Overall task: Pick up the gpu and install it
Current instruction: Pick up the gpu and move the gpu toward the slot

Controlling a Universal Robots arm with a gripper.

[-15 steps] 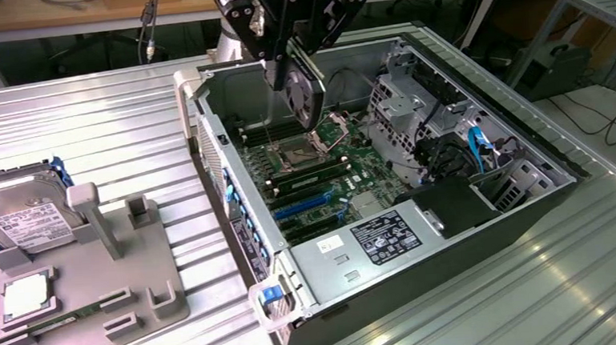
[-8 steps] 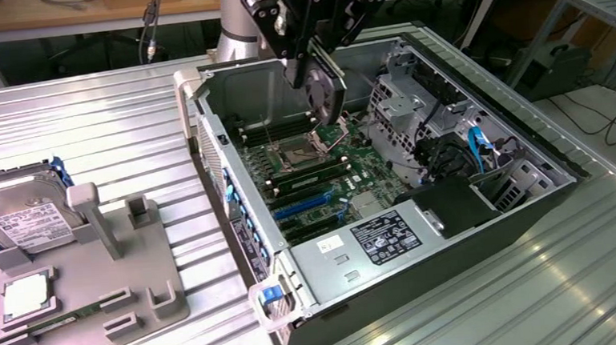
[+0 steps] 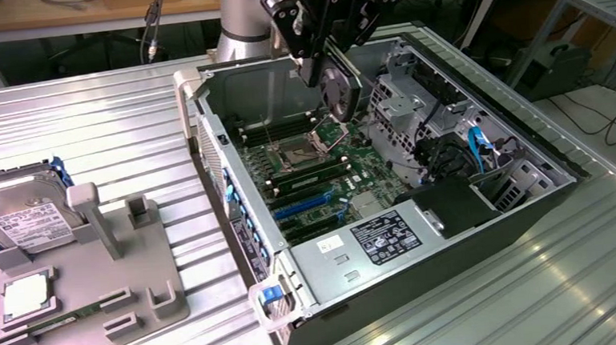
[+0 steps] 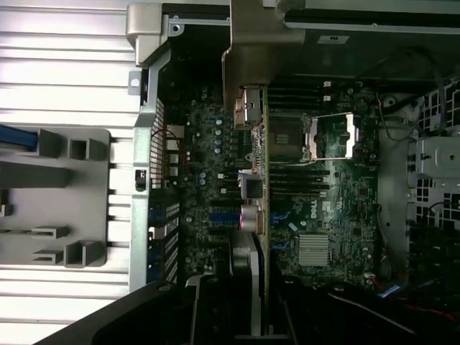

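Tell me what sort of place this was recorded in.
Probably a robotics lab or workshop: an open desktop computer case lies on a ribbed metal table, a grey fixture tray holds a hard drive, and wooden workbenches stand behind.

**Arm** (image 3: 241, 20): one round tube section of smooth silver-grey metal, with a blue-grey band at its upper end.

**Gripper** (image 3: 321, 74): matt black, built of flat angular plates and linked bars. Small bright screws and pivot pins dot the plates. The top block carries white lettering, cut off and unreadable.

**Fingers** (image 3: 310, 66): slim, black, straight-sided.

**Housing** (image 4: 144, 323): black and smooth, with a rounded edge, seen in the wrist view.
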